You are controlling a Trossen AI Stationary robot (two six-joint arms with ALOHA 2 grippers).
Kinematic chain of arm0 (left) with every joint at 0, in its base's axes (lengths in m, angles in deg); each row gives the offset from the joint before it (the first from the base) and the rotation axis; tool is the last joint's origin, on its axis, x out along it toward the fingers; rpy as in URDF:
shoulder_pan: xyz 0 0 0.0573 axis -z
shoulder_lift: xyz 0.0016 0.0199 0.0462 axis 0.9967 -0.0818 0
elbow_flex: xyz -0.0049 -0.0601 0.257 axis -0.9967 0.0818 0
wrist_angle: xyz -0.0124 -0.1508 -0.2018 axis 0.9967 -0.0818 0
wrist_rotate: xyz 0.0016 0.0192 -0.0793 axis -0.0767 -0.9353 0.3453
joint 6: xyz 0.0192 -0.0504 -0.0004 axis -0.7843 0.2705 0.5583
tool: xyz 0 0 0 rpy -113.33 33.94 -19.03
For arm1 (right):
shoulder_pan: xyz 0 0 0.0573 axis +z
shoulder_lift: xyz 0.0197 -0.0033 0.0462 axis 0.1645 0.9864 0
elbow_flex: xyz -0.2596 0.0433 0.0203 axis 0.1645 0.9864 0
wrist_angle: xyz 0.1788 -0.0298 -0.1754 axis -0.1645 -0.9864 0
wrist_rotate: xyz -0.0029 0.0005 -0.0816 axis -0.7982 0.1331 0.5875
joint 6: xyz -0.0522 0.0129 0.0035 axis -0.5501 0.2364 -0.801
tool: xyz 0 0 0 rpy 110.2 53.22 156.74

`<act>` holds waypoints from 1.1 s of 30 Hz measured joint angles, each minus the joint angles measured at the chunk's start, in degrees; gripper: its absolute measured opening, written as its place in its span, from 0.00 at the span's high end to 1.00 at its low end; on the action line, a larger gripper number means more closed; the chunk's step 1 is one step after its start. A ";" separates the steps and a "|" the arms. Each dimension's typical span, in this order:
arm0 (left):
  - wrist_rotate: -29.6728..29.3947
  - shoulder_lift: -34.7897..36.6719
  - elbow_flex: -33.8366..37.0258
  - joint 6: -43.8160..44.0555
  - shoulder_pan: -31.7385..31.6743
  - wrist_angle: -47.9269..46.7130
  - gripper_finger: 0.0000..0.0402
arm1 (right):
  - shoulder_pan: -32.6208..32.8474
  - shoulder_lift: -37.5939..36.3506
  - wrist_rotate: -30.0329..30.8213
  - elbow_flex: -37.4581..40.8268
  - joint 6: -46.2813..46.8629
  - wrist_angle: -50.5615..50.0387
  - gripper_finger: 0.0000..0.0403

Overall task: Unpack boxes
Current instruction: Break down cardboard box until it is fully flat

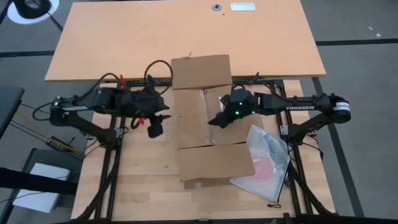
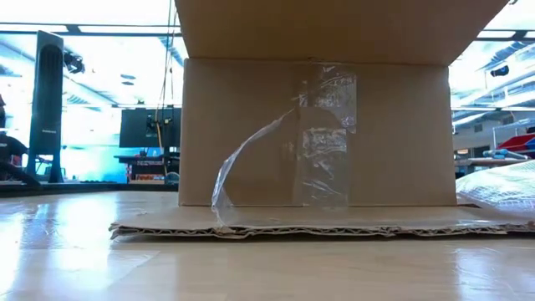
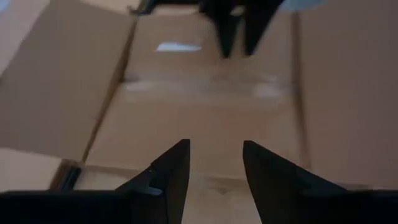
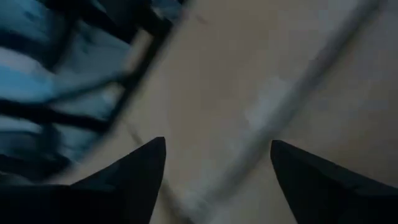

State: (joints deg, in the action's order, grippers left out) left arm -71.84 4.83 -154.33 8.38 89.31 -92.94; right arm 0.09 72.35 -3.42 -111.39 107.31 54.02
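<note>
Mid-table, between the two arms: one brown corrugated carton (image 1: pixel 205 118), two flaps thrown open, far flap (image 1: pixel 200 70) lying toward the far half of the table (image 1: pixel 124 37), near flap (image 1: pixel 214 160) spread flat toward the front edge. Step in hand, by the look of it: opening, with the side flaps still closed and a clear plastic bag (image 1: pixel 264 163) lying on the table beside the carton's right front corner. Left hand (image 3: pixel 214 149) at the carton's left edge, fingers apart, nothing between them, aimed at the closed side flaps. Right hand (image 1: pixel 219 119) over the closed right side flap, fingers spread wide, likewise pinching nothing.

Next move, likely: opening the side flaps, then a check of the inside; nothing visible inside from the left wrist view, as the side flaps cover it.

Carton itself: plain, creased, a loose strip of clear tape (image 2: pixel 322 138) peeling off the near wall in the low view.
</note>
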 joint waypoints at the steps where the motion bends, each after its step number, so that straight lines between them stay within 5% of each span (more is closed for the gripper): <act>1: -0.03 1.45 3.75 -0.77 -1.35 2.59 0.60 | 0.13 0.77 -0.21 -0.72 1.87 1.95 0.27; 9: 4.51 8.76 35.57 3.43 -6.81 32.96 0.61 | -1.47 10.85 1.05 -8.78 -0.21 -10.02 0.27; 13: 3.70 8.83 44.37 5.03 -7.25 43.64 0.61 | -3.17 13.99 2.56 -12.63 -3.66 -16.92 0.27; 17: 5.24 6.76 49.36 7.73 -7.07 52.73 0.61 | -3.76 16.77 -1.15 -13.08 -5.82 -9.87 0.27; 25: 6.16 6.31 48.17 9.31 -7.16 55.76 0.61 | -3.00 19.59 -9.64 -13.55 -3.79 4.35 0.27; 33: 6.25 8.92 33.33 8.29 -6.99 35.41 0.61 | -3.86 15.68 0.25 -20.64 -6.59 -19.49 0.27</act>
State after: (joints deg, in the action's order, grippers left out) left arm -65.59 13.75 -121.00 16.66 82.33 -57.53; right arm -3.78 88.03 -3.17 -132.04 100.72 34.53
